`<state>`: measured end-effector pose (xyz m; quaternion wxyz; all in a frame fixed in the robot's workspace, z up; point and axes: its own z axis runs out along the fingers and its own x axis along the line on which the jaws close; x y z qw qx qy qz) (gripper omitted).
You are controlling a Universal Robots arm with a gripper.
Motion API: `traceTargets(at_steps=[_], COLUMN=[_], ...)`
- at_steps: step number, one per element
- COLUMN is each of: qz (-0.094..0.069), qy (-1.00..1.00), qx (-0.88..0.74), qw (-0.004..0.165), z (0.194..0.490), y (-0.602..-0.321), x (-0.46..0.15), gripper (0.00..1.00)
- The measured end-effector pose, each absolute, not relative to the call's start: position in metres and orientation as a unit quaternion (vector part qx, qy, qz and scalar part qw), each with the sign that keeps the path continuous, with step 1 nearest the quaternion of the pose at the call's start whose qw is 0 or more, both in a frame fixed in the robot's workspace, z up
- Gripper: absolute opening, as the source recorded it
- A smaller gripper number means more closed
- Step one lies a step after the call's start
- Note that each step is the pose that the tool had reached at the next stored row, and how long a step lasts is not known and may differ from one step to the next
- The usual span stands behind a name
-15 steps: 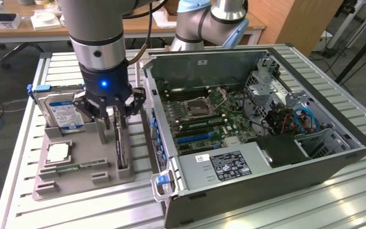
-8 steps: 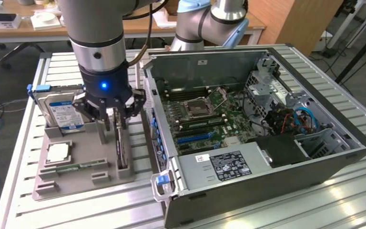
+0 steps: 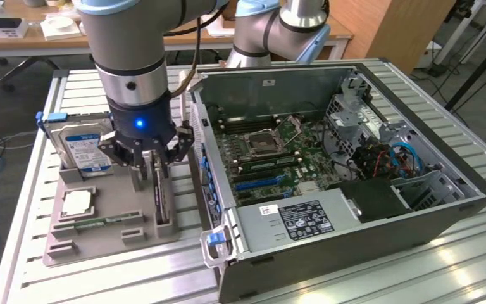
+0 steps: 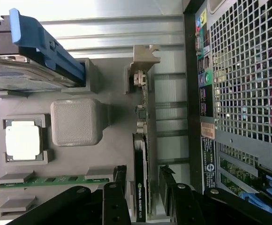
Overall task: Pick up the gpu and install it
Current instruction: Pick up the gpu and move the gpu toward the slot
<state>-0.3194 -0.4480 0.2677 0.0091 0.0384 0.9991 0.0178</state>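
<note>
Over the grey holder tray (image 3: pixel 66 247), along its side nearest the open computer case (image 3: pixel 353 209), my gripper (image 3: pixel 152 166) hangs with its fingers (image 4: pixel 119 183) partly open, holding nothing. Between them stands the gpu (image 4: pixel 141 154), on edge in the tray's long slot, its metal bracket toward the end of the tray where the hard drive (image 3: pixel 78 144) stands. One finger faces each flat side of the card and, as far as I can tell, there is a gap on both sides. I judge this to be the grasp itself, not yet made. To do it well I should hold the card midway between the pads, sit low enough to catch the board rather than its top edge alone, close evenly so neither finger shoves it against the slot wall, and stay clear of the bracket
</note>
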Motion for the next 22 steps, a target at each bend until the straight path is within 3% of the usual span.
traceTargets(at_steps=[22], qz=[0.018], qy=[0.999], qx=[0.038], qw=[0.009], z=[0.244], y=[-0.448], x=[-0.32], gripper=[0.42])
